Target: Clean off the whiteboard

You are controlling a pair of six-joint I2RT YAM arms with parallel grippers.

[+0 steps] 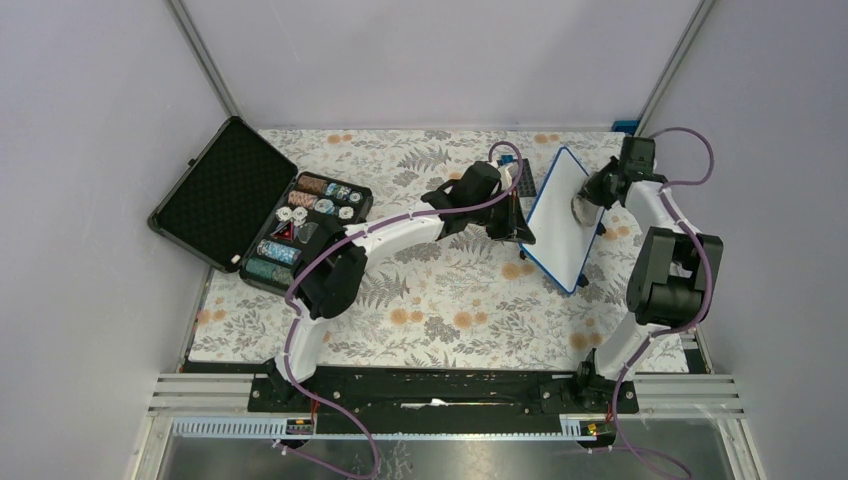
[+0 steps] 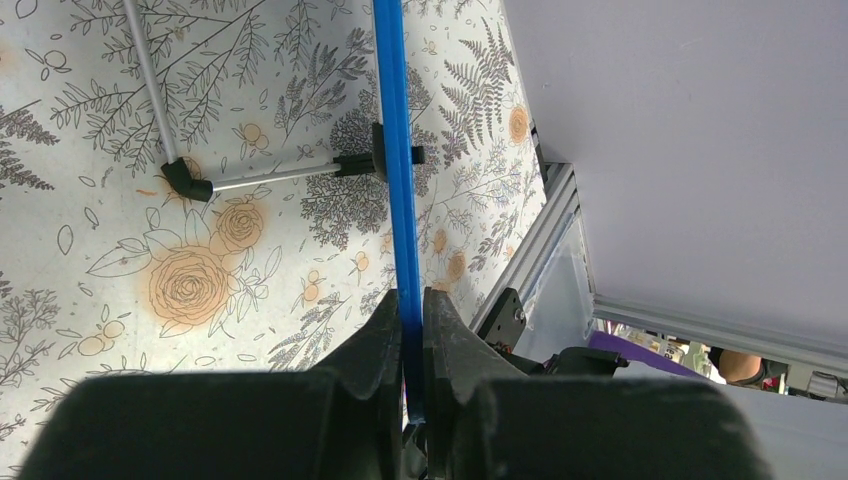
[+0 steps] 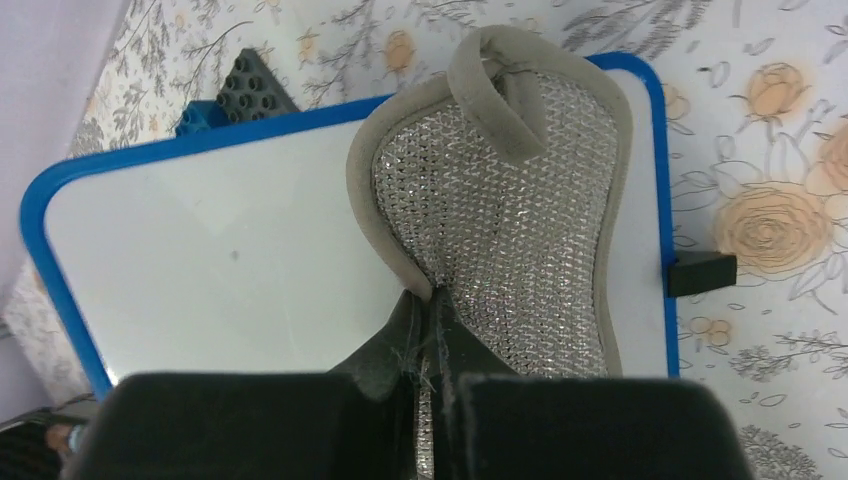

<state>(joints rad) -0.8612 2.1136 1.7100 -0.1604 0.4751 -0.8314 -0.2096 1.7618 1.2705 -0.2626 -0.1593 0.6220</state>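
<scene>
The whiteboard [image 1: 562,215] is a white board with a blue frame, propped tilted on the flowered table at the right centre. Its face [image 3: 230,270] shows no writing. My left gripper [image 1: 520,228] is shut on the board's left blue edge [image 2: 398,180], seen edge-on in the left wrist view. My right gripper [image 1: 592,195] is shut on a silver mesh sponge cloth [image 3: 510,220] with a beige border, which lies against the board's right part. A small dark speck shows on the white face.
An open black case [image 1: 255,205] with chips and small items lies at the left. A dark grey studded plate with blue bricks [image 3: 240,95] sits behind the board. The board's metal stand leg [image 2: 270,175] rests on the table. Aluminium rail [image 1: 450,395] runs along the near edge.
</scene>
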